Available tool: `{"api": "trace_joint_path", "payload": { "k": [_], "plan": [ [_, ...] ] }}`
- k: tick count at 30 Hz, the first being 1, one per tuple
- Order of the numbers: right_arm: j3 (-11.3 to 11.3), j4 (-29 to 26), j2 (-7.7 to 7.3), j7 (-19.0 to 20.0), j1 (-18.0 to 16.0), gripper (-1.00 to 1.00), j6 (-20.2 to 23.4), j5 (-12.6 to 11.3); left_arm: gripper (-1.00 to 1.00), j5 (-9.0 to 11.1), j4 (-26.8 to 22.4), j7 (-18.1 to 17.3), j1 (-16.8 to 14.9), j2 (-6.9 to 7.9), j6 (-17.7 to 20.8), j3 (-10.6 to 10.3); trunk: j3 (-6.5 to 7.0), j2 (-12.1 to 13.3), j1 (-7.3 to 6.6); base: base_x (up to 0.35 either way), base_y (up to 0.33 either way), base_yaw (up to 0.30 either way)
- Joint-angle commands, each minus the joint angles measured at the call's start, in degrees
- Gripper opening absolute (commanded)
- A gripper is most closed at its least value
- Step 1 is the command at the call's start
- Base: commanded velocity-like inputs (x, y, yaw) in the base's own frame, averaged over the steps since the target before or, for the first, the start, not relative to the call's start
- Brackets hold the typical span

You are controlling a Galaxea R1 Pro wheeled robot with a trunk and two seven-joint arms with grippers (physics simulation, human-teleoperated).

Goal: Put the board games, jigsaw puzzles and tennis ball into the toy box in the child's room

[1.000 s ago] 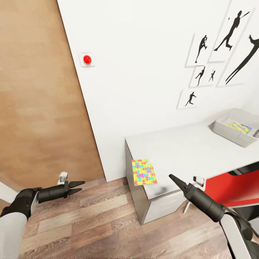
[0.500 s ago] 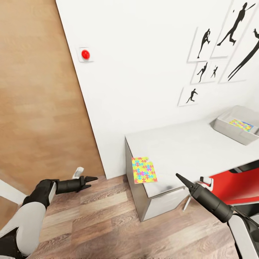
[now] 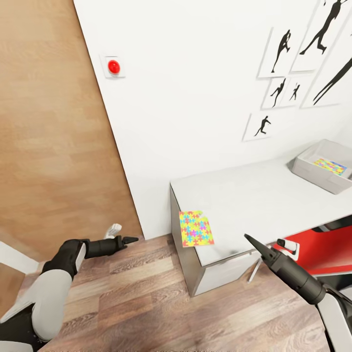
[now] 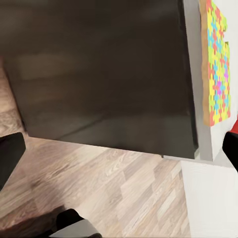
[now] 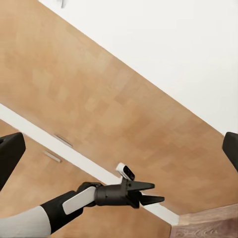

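A jigsaw puzzle (image 3: pixel 195 229) lies flat on the table (image 3: pixel 254 200) at its near left corner, by the edge. My left wrist view looks along the table's dark end panel, with the same jigsaw puzzle (image 4: pixel 218 64) on top. The toy box (image 3: pixel 313 172) stands at the table's far right with another jigsaw puzzle (image 3: pixel 330 166) inside. My left gripper (image 3: pixel 131 240) hangs open over the floor, left of the table end and apart from it; the right wrist view shows this gripper (image 5: pixel 151 193) with its fingers apart. My right gripper (image 3: pixel 249 239) is open, empty, at the table's front edge.
A wooden door (image 3: pixel 49 127) fills the left side, with a red button (image 3: pixel 113 67) on the white wall beside it. Black silhouette pictures (image 3: pixel 283 49) hang above the table. A red piece of furniture (image 3: pixel 318 252) sits under the table's right part. Wood-plank floor (image 3: pixel 137 298) lies between my arms.
My left arm has reached forward and right, bringing its gripper nearer the table's end. The right gripper has drifted slightly right. The camera has tilted a little; the puzzle has not moved.
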Motion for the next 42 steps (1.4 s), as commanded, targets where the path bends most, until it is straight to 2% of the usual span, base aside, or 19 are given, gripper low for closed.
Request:
{"api": "trace_joint_path", "payload": {
  "k": [1, 4, 9, 20, 27, 42],
  "plan": [
    [-0.09, 0.01, -0.02, 0.30, -0.04, 1.00, 0.35, -0.28, 1.00, -0.59, 0.10, 0.22, -0.10, -0.21, -0.62, 0.47, -0.20, -0.11, 0.03, 0.000, 0.000, 0.000],
    [-0.14, 0.02, -0.03, 0.48, -0.04, 1.00, 0.34, -0.25, 1.00, -0.59, 0.21, 1.09, -0.12, -0.38, -1.32, 0.47, -0.48, -0.11, 0.03, 0.000, 0.000, 0.000],
    [-0.20, 0.01, -0.04, 0.80, -0.04, 1.00, 0.31, -0.20, 1.00, -0.16, 0.32, 4.49, -0.18, -1.58, -3.16, 0.47, -0.95, -0.11, 0.03, 0.000, 0.000, 0.000],
    [-0.22, -0.04, 0.03, 1.63, 0.28, 1.00, -0.15, -0.08, 1.00, 0.01, -0.05, 5.79, -0.44, -3.71, -3.58, 0.46, -1.46, -0.11, 0.03, 0.000, 0.000, 0.000],
    [-0.22, -0.05, 0.05, 1.93, 0.37, 1.00, -0.29, 0.04, 1.00, 0.02, -0.10, 5.46, -0.82, -4.14, -3.62, 0.47, -1.50, -0.11, 0.03, 0.000, 0.000, -0.039],
    [-0.22, -0.05, 0.08, 2.03, 0.40, 1.00, -0.33, 0.31, 1.00, 0.02, -0.11, 5.04, -1.30, -4.19, -3.77, 0.42, -1.51, -0.11, 0.03, 0.000, 0.000, -0.196]
  ]
}}
